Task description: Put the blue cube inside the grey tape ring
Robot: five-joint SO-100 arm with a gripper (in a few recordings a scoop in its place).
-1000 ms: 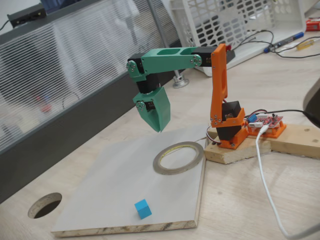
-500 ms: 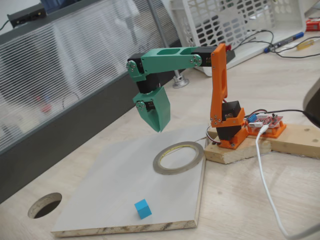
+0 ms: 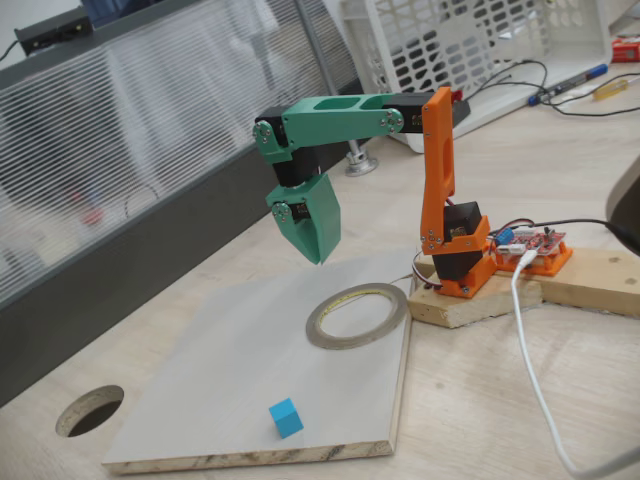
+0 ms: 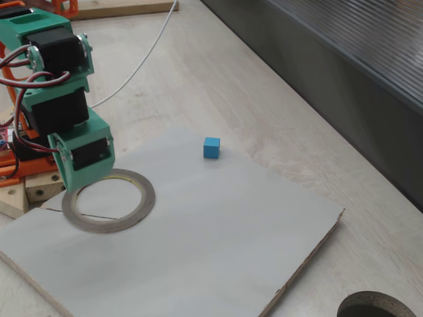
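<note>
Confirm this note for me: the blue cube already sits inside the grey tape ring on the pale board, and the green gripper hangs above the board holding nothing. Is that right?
Not quite. The blue cube lies outside the grey tape ring, apart from it on the pale board, as both fixed views show. The rest holds: the green gripper hangs above the board holding nothing.

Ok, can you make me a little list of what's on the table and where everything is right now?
blue cube: on the pale board, near its front edge in a fixed view, alone
grey tape ring: flat on the board by the arm's base, nothing inside
gripper: green, pointing down, in the air above the board beside the ring, holding nothing; shut
cube and ring: well apart
round hole: in the table, off the board
</note>
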